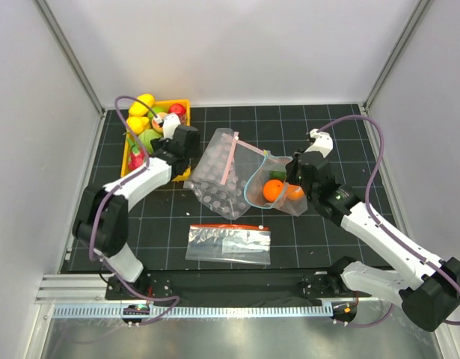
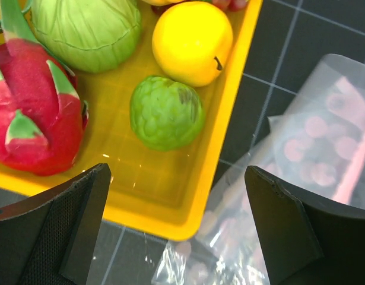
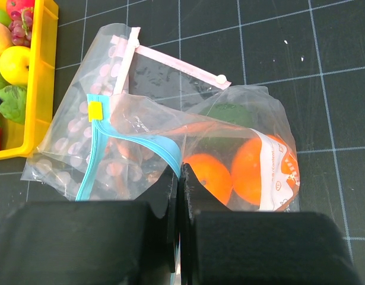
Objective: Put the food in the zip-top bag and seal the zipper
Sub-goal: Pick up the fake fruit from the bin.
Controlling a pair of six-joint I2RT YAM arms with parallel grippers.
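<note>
While our left gripper (image 2: pixel 177 173) hung over the yellow tray (image 2: pixel 229 101) with its fingers spread wide and nothing between them, our right gripper (image 3: pixel 178 178) had its fingers pressed together on the crinkled edge of the zip-top bag (image 3: pixel 253 119). That bag lay right of centre on the black gridded mat (image 1: pixel 349 127), its left side overlapping the dotted clear bag (image 3: pixel 63 148) with the pink strip. We saw two oranges (image 3: pixel 253 169) inside it and something dark green (image 3: pixel 227 113) behind them. The zipper (image 3: pixel 143 141) curved away from the pinch toward a yellow tab (image 3: pixel 95 110), and the mouth gaped. Under the left gripper sat a green custard apple (image 2: pixel 166 111), with a dragon fruit (image 2: pixel 34 113) beside it.
</note>
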